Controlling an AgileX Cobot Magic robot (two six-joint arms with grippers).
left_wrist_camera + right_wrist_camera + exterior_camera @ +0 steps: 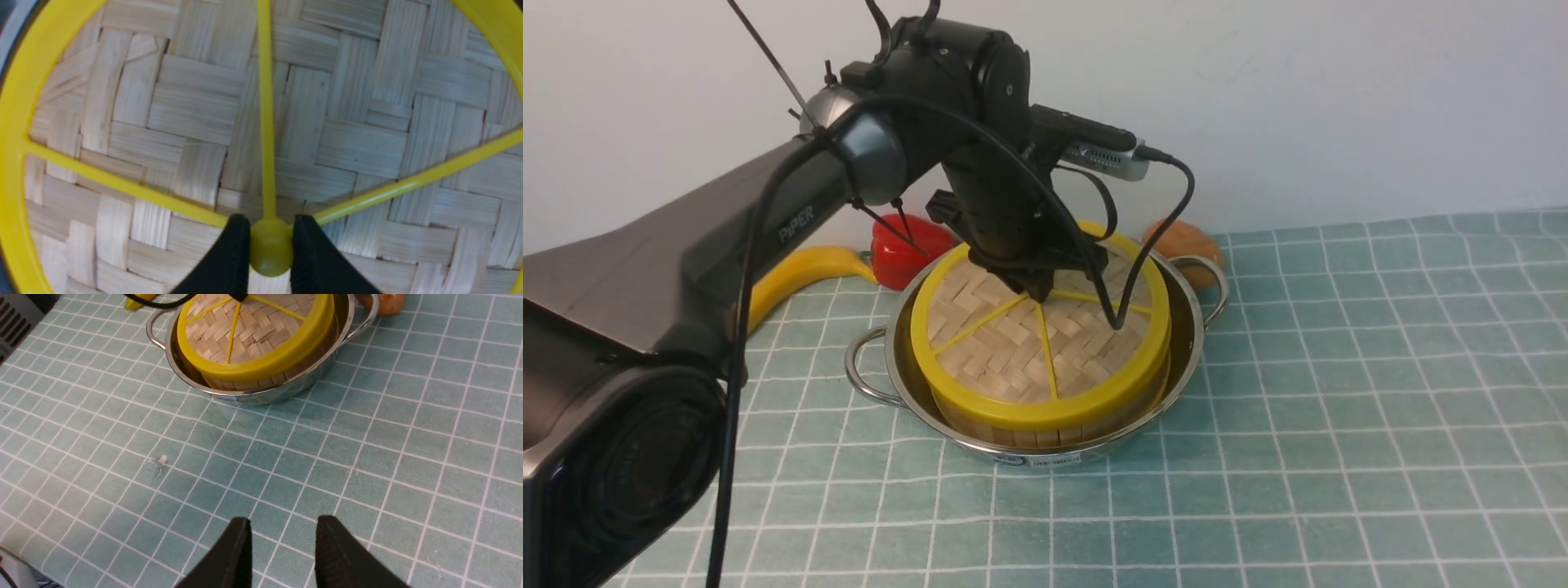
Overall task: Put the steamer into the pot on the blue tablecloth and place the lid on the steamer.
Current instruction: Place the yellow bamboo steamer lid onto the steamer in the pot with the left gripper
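The steel pot (1186, 353) stands on the blue tablecloth (1339, 408). The steamer (1029, 431) sits inside it, and only its slat wall shows. The lid (1005, 351) lies on top of the steamer, a little askew. My left gripper (1036, 290) points down at the lid's centre. In the left wrist view its black fingers (235, 253) are shut on the yellow hub of the lid (196, 122). My right gripper (282, 526) is open and empty above bare cloth, nearer than the pot (261, 396). The right gripper is out of the front view.
A red pepper (907, 245) and a banana (800, 273) lie behind the pot to the left. A brown rounded object (1180, 241) lies behind it to the right, by a handle. A small white speck (161, 459) lies on the cloth.
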